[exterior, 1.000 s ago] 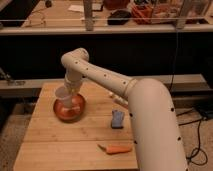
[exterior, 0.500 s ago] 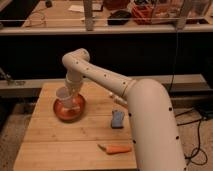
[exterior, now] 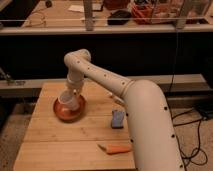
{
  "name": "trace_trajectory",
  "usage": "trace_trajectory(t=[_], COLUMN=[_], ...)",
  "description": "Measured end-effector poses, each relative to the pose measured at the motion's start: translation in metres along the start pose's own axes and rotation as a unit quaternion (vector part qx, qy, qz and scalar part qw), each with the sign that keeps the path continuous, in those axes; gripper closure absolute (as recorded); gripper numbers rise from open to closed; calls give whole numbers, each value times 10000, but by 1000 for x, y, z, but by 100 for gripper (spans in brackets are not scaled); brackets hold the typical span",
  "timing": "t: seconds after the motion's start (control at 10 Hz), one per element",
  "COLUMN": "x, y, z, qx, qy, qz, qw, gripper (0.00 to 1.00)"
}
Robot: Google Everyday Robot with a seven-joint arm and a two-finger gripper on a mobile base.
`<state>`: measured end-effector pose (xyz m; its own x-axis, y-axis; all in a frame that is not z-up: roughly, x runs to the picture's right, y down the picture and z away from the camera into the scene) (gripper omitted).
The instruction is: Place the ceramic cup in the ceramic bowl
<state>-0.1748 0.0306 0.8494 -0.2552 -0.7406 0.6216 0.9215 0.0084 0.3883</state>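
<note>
Pale ceramic against reddish-brown ceramic: the ceramic cup (exterior: 69, 101) sits tilted over the ceramic bowl (exterior: 69, 109), its rim leaning toward the left, at the left part of the wooden surface (exterior: 60, 145). The gripper (exterior: 74, 91) reaches down from the far side, directly above the cup and close on its upper edge; whether the jaws are open or clamped on the cup I cannot tell, since the wrist hides them. Whether the cup's base already touches the bowl's floor is likewise unclear. To finish this step well, my judgement is that the cup should be eased lower until its base bears on the inside of the bowl, and brought nearer upright, so it does not tip against the bowl's wall once freed. Letting go should be gentle, and the lift afterwards straight up, so that the fingers do not catch the rim and drag cup or bowl along. A blue object (exterior: 117, 119) lies right of the bowl and a carrot (exterior: 116, 148) nearer; both are well apart from the work and need no attention.
</note>
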Motion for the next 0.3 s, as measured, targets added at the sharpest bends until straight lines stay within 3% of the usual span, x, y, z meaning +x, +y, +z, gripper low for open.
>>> trace_trajectory(t=[0.3], x=[1], y=[0], z=[-1], qx=[133], qy=[42], qz=[-46], qw=[9999], gripper=[20])
